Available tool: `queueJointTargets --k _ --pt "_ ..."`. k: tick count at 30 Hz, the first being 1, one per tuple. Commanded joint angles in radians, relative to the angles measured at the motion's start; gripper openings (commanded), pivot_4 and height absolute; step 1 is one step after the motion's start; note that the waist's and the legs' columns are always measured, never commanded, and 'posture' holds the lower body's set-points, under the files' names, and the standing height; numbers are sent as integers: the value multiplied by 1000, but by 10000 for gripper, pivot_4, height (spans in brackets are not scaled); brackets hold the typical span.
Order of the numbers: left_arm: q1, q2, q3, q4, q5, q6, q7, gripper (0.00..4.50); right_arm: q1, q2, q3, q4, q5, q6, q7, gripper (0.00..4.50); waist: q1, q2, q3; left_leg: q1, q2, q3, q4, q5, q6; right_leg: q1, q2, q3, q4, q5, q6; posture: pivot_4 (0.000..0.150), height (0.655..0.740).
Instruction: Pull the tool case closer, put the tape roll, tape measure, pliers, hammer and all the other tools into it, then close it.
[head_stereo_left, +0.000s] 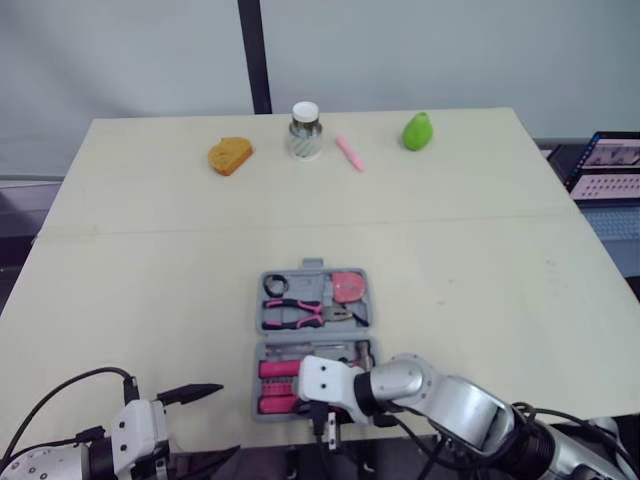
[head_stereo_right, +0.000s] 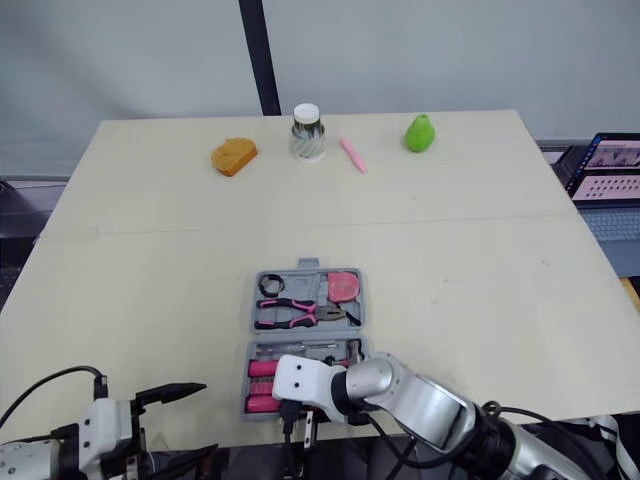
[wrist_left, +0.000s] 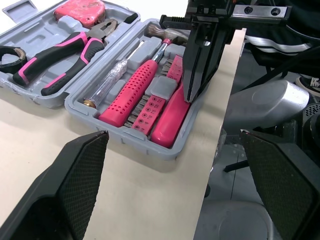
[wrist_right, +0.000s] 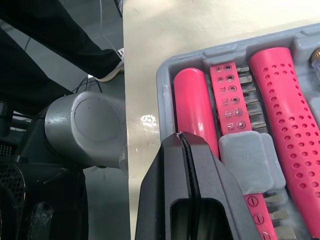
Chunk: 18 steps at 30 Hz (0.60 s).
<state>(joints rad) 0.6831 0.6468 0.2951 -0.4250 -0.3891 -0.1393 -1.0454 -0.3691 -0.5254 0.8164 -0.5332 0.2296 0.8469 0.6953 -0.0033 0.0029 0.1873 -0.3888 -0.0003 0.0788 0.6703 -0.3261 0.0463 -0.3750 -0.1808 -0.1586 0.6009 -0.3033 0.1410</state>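
The grey tool case (head_stereo_left: 313, 345) lies open at the table's near edge. Its far half holds a black tape roll (head_stereo_left: 275, 284), pink-handled pliers (head_stereo_left: 295, 313) and a pink tape measure (head_stereo_left: 348, 285). The near half holds a pink-handled hammer (wrist_left: 132, 92), a clear screwdriver (wrist_left: 112, 80), a bit strip and a smooth pink handle (wrist_right: 192, 107). My right gripper (head_stereo_left: 325, 425) is shut on nothing, its fingers (wrist_left: 195, 75) pointing down over the middle of the case's near edge, just above the smooth handle. Left of the case, near the table's front edge, my left gripper (head_stereo_left: 205, 425) is open and empty.
Along the table's far edge stand an orange bread-like piece (head_stereo_left: 230, 155), a jar with a white lid (head_stereo_left: 305, 130), a pink pen (head_stereo_left: 349, 153) and a green pear (head_stereo_left: 417, 131). A laptop (head_stereo_left: 610, 165) sits beyond the right edge.
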Motion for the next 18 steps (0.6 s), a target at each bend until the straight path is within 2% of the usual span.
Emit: queueJointTargets --k 1,18 --pt "7 6 -4 -32 -3 1 3 45000 6 10 -33 -9 10 -14 24 402 0 0 0 0 0 0 0 0 0 0 0 0 0 0 0 1500 7400" --pt "5 7 -10 -46 2 15 14 45000 40 -6 -28 23 -16 -2 19 402 0 0 0 0 0 0 0 0 0 0 0 0 0 0 0 1500 7400"
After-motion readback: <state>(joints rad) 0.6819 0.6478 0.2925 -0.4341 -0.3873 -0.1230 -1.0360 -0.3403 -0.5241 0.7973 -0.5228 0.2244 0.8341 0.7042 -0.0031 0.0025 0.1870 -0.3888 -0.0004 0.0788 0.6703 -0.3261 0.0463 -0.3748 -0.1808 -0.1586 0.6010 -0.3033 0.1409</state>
